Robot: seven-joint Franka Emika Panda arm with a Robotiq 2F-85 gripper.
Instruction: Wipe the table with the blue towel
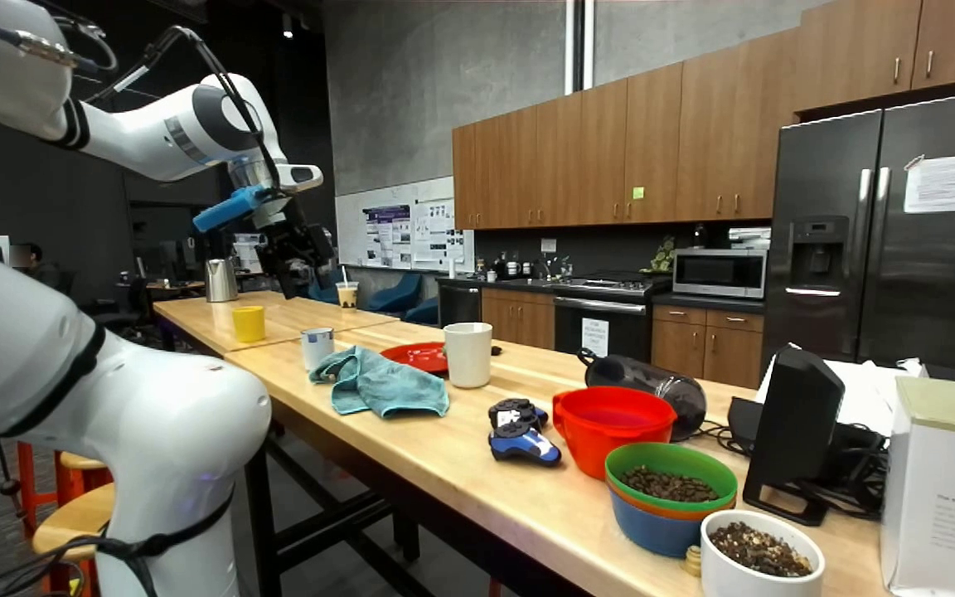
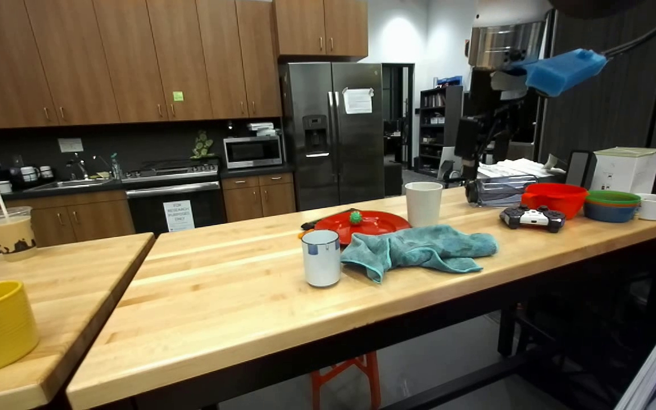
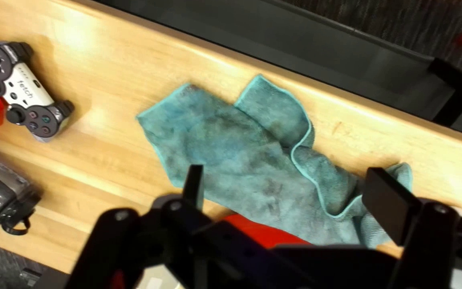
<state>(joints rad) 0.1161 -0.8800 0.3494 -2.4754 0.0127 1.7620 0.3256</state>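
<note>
The blue-green towel (image 3: 231, 148) lies crumpled on the wooden table (image 3: 106, 80), near its edge, with a fold along one side. It also shows in both exterior views (image 1: 382, 383) (image 2: 425, 250). My gripper (image 3: 285, 176) is open and empty. In the wrist view its two black fingers stand wide apart with the towel seen between and beyond them. In both exterior views the gripper (image 1: 305, 269) (image 2: 469, 165) is in the air, well above the table and apart from the towel. The gripper body hides part of the red plate in the wrist view.
A red plate (image 2: 385, 219), a white-blue mug (image 2: 322, 262) and a tall off-white cup (image 2: 423, 205) stand close around the towel. A game controller, a red bowl (image 1: 610, 423), stacked bowls (image 1: 668, 514) and a dark pitcher (image 1: 652, 385) stand farther along the table.
</note>
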